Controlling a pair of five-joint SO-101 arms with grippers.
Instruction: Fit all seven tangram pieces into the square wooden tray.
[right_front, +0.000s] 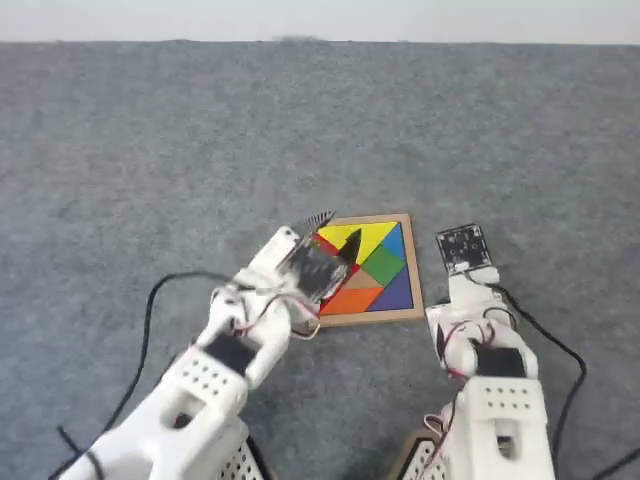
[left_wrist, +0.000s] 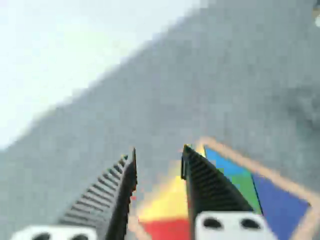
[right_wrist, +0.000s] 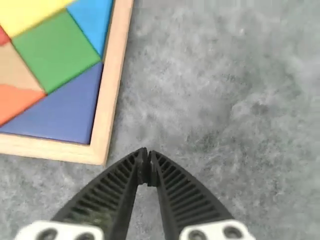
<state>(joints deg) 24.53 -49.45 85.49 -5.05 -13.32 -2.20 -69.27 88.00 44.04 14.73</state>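
Checking the square wooden tray (right_front: 372, 318) first, we found it sitting mid-table on the grey felt surface (right_front: 150, 150), between the two arms. Its pieces lay flat inside the rim: yellow triangle (right_front: 355, 240), blue piece (right_front: 393, 243), green square (right_front: 383, 262), purple triangle (right_front: 397, 290), orange piece (right_front: 355, 298), a red piece (left_wrist: 167, 230) and a tan piece (right_wrist: 10, 65). That made seven colours, so we judged the tray filled, though the left arm covered part of its left side in the high view.

Risk from here, as we judged it: the left gripper (left_wrist: 159, 152) hung over the yellow and red pieces with its jaws spread and nothing between them. A drop from there could catch a piece edge and lever it out of the rim, or drag the tray across the felt. The right gripper (right_wrist: 145, 162) was another nudge risk, since it sat just beside the tray corner by the purple triangle, apart from the rim.

Pose: the left arm stretched forward with its wrist angled down over the tray's left edge. The right arm was tucked close, claw pointing down at bare felt, jaws pressed together and empty. We could not tell whether its tip touched the felt.
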